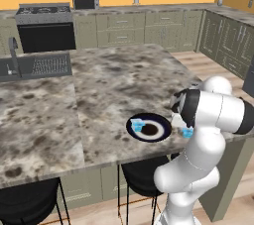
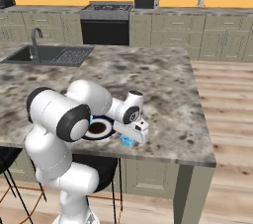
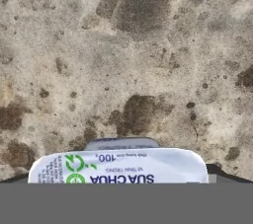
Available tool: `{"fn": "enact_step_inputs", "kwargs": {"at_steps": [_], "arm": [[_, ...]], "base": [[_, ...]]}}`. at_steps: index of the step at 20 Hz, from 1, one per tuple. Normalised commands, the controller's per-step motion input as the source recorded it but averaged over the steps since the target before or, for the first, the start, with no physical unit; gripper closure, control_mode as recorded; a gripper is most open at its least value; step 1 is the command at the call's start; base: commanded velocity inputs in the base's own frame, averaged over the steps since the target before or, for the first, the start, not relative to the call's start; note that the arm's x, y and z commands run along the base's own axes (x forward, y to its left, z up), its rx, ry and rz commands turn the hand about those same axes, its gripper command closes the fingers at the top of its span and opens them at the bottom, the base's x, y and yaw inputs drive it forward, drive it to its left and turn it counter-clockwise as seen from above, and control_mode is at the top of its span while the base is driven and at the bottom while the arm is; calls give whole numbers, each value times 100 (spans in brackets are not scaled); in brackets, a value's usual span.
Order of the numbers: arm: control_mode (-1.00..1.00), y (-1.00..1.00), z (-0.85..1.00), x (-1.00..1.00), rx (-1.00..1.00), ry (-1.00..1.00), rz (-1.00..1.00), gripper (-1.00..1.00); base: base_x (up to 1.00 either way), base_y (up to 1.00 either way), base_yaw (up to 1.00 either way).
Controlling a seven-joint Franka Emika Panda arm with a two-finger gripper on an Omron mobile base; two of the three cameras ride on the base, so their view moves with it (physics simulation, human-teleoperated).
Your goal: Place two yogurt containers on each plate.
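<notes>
The dark navy plate [image 1: 159, 121] with a white ring lies near the counter's front edge, and one light blue yogurt container [image 1: 137, 126] sits on its left side. A second light blue yogurt container [image 1: 187, 132] [image 2: 127, 141] stands just right of the plate, directly under my gripper [image 1: 182, 124] [image 2: 134, 136]. In the hand view its white printed lid [image 3: 118, 166] lies right at the bottom, between the fingertips. The orange-red plate and the dark-sided cups are out of view.
The counter's front edge [image 2: 163, 158] runs just in front of the container. A sink [image 1: 34, 65] sits at the counter's far left. Black stools [image 1: 141, 177] stand under the overhang. Stove and microwave are along the back wall.
</notes>
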Motion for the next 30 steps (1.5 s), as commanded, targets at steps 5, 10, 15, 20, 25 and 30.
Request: {"fn": "enact_step_inputs", "kwargs": {"at_steps": [5,10,15,20,25,30], "arm": [[-100,0,0,0,0,0,0,100],[-100,15,41,0,0,-11,25,100],[-100,30,83,-1,0,-20,40,100],[-100,95,7,23,0,-12,43,100],[-100,69,9,36,3,-14,21,100],[-100,0,-20,12,0,-1,1,100]], "base": [[0,0,0],[0,0,0],[0,0,0],[0,0,0],[0,0,0],[0,0,0]]}}
